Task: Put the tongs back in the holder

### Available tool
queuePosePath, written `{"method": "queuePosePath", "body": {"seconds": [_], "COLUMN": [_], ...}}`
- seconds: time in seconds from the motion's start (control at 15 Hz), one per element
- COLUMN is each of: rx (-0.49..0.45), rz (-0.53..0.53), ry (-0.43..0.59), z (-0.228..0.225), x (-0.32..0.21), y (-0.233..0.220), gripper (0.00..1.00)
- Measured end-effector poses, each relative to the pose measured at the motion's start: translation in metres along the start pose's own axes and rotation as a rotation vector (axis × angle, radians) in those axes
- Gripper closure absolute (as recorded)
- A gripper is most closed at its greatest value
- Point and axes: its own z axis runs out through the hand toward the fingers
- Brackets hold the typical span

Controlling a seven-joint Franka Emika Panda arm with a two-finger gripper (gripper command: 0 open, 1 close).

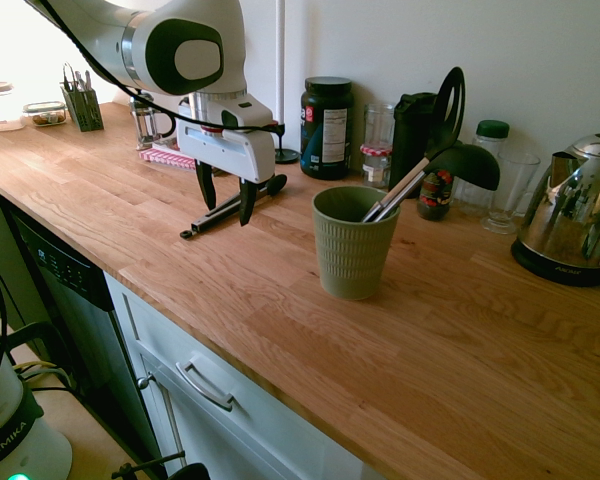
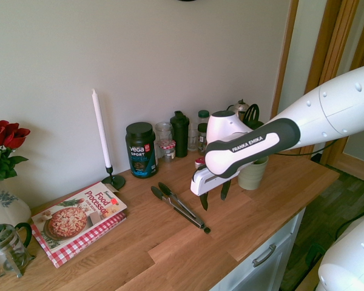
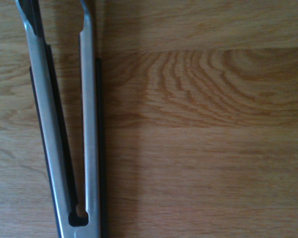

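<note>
The tongs (image 2: 181, 207) are seen lying flat on the wooden countertop (image 1: 460, 360), well apart from the holder (image 1: 354, 243). Two long, slim arms of grey metal are shown, edged in black and joined at a hinged end, with black rounded tips spread slightly apart at the other end. In the wrist view the arms (image 3: 69, 129) are seen from close by, narrowing toward the hinge, their brushed metal faces catching the light. The holder, an olive-green ribbed cup that tapers toward its base, is stood upright on the countertop, with a black ladle (image 1: 450, 165) and a black slotted spatula (image 1: 448, 100) leaning in it. The gripper (image 1: 226, 198) is held pointing down just above the tongs, its fingers spread wide, and nothing is grasped.
</note>
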Motion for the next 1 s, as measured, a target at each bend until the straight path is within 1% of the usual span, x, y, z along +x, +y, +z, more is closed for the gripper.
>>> {"method": "queuePosePath", "body": {"seconds": [0.13,0.27,0.4,0.53,0.67,0.8,1.0], "rx": [-0.001,0.015,0.033,0.055,0.066,0.078,0.084], "rz": [-0.004,-0.012,-0.057,-0.105,-0.148,-0.192,-0.208], "ry": [0.003,0.02,0.032,0.049,0.053,0.053,0.094], "z": [0.0,-0.014,-0.04,-0.061,-0.057,-0.04,-0.013], "x": [0.002,0.008,0.009,0.001,-0.014,-0.034,-0.045], "y": [0.001,-0.006,-0.026,-0.057,-0.089,-0.122,-0.155], "gripper": [0.0,0.0,0.0,0.0,0.0,0.0,0.0]}}
